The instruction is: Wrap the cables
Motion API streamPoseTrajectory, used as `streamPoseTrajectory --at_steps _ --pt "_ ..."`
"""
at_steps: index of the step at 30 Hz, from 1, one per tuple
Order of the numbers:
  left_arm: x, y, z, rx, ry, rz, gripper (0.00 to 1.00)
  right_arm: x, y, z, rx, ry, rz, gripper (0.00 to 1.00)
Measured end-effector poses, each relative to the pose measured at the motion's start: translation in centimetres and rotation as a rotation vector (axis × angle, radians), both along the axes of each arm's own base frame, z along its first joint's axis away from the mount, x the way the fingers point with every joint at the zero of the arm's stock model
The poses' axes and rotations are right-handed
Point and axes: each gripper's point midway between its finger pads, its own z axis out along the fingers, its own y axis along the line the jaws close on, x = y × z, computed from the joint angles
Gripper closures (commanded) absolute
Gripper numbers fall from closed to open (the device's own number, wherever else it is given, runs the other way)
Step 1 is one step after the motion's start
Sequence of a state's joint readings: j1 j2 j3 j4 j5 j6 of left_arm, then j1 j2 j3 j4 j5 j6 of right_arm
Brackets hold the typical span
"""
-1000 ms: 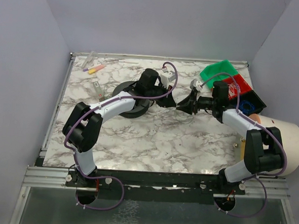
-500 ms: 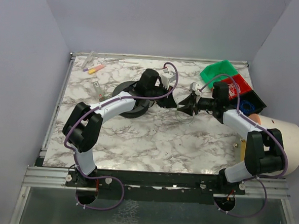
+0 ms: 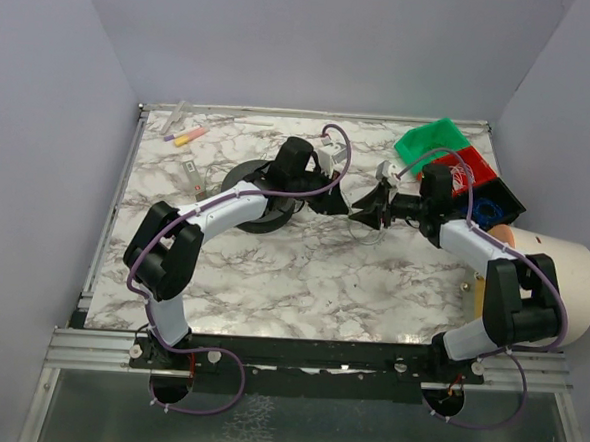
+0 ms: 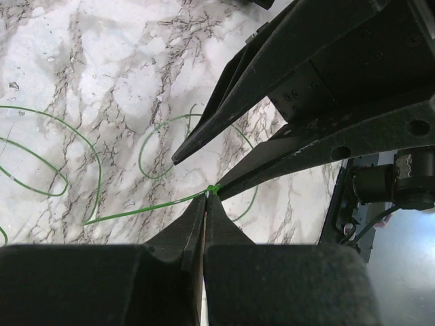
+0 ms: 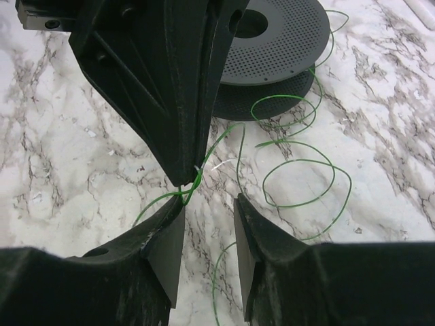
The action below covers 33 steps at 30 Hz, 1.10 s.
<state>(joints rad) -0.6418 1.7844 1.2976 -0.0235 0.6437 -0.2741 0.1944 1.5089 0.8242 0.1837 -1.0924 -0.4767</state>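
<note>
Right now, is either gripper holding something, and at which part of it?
The left gripper pinches the thin green cable in its shut jaws, at one spot along the strand. The right gripper is open and holds nothing.

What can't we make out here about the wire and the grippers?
- Left wrist view: the green wire loops off the left edge, so its ends are out of sight.
- Right wrist view: the spool is cut by the top edge and partly behind the left gripper; whether the wire joins it is unclear.
- Top view: the wire shows only as a faint, thin loop, and the right gripper tips are a small dark shape.
</note>
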Motion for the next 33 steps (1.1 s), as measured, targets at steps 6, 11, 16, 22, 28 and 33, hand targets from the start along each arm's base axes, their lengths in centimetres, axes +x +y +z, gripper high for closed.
streamPoseTrajectory --at_steps 6,11,16,22,28,33 --pt "0.08 -0.20 0.25 -0.015 0.004 0.003 1.00 -0.26 0.08 -0.30 0.026 0.028 -0.016 0.65" --pt "0.08 -0.32 0.47 -0.025 0.004 0.001 1.00 -0.38 0.14 -0.37 0.053 0.036 -0.033 0.72" --pt "0.11 -0.35 0.46 -0.028 0.000 0.000 1.00 -0.29 0.20 0.15 0.071 0.040 -0.044 0.73" --pt "0.14 -0.42 0.53 -0.030 -0.009 -0.002 1.00 -0.26 0.16 0.38 0.074 0.037 -0.046 0.80" --pt "0.20 -0.45 0.24 -0.013 -0.032 -0.003 1.00 -0.25 0.00 0.23 0.060 0.044 -0.050 0.99" --pt "0.23 -0.58 -0.43 0.029 -0.063 0.012 1.00 -0.08 -0.23 -0.24 0.043 0.057 -0.071 1.00"
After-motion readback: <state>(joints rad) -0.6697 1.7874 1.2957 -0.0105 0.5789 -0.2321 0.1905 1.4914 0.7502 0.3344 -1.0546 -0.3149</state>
